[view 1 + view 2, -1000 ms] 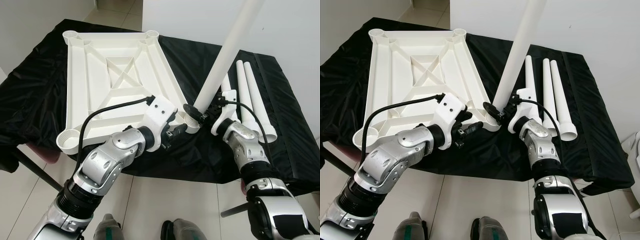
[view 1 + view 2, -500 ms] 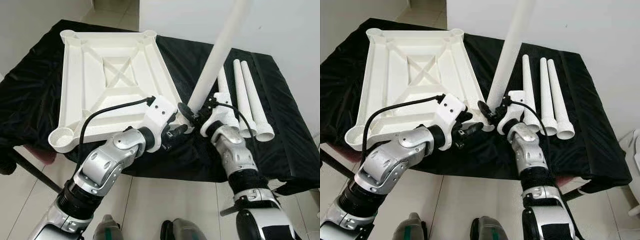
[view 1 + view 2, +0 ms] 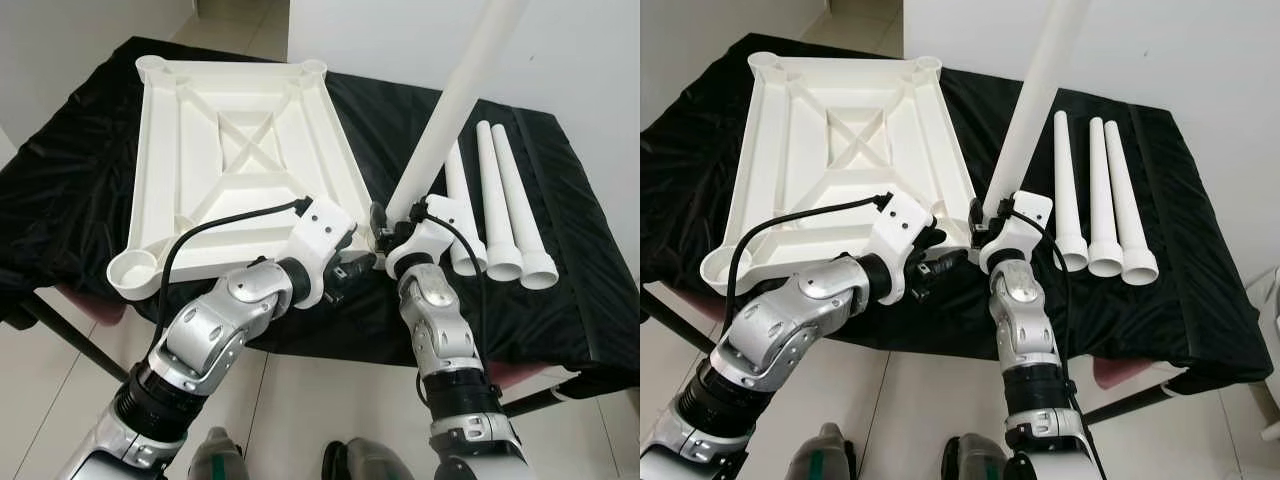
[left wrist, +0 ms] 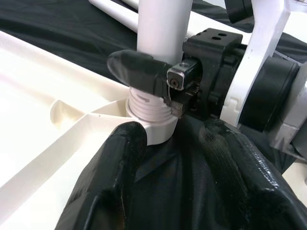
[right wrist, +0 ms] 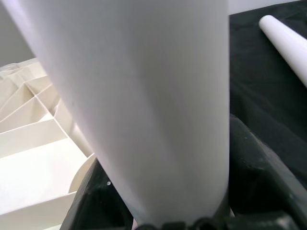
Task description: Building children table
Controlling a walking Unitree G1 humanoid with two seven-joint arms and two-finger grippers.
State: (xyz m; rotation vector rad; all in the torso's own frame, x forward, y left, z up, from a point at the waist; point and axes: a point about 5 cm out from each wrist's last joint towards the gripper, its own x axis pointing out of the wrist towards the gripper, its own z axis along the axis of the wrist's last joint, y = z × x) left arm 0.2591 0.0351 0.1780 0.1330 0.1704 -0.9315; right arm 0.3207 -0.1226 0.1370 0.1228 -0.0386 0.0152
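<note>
Upturned white tabletop is lying on the black-draped table. Right gripper is clamping an upright white leg at the near-right corner socket. Left gripper, fingers spread, is holding nothing just beside that socket. Three spare legs are lying at the right.
</note>
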